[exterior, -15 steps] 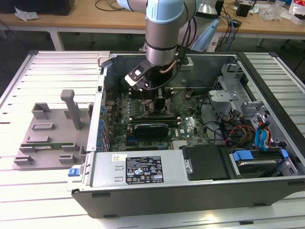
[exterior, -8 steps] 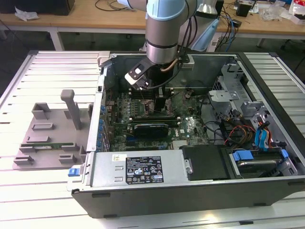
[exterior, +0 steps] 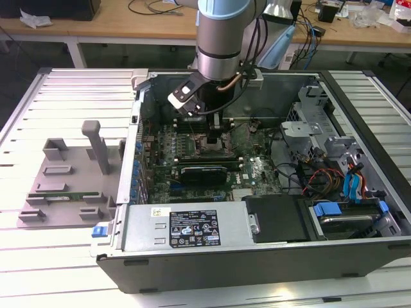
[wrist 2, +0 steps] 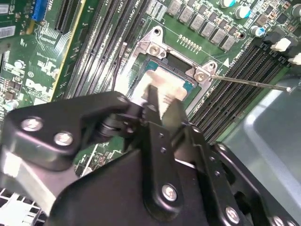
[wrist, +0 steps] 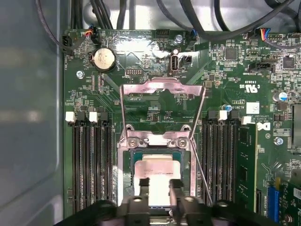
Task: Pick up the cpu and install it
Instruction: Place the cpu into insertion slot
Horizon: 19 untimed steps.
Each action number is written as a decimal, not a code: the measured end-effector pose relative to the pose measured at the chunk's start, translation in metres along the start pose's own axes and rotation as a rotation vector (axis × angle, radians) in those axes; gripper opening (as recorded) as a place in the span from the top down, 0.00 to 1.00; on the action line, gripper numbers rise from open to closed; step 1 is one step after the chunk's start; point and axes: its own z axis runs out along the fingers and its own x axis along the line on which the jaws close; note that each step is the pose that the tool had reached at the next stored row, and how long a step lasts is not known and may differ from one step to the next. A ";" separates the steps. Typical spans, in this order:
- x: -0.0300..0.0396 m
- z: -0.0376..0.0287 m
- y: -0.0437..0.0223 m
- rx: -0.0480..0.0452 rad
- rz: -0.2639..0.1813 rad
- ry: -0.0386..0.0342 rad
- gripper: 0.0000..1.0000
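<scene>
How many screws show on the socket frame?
2, both at the uncovered end of the frame: one screw at one corner, the other screw at the other corner. The claw covers the far end, so more may be hidden.

Electronics lab: opened computer case, cable-strewn workbench.

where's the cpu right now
The cpu sits in the open socket on the motherboard, between the two banks of memory slots, directly under the pincer in both wrist views.
</scene>
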 end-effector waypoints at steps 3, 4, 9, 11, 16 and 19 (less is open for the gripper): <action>0.0001 0.0048 -0.0006 0.0001 0.000 0.0029 0.83; 0.0001 0.0070 -0.0014 0.0000 0.000 0.0032 0.89; 0.0000 0.0152 -0.0002 0.0014 -0.002 0.0022 0.89; 0.0001 0.0154 0.0057 0.0015 -0.002 0.0028 0.89; -0.0006 -0.0211 0.0072 0.0016 -0.002 0.0028 0.89; -0.0009 -0.0390 0.0073 0.0016 -0.002 0.0028 0.89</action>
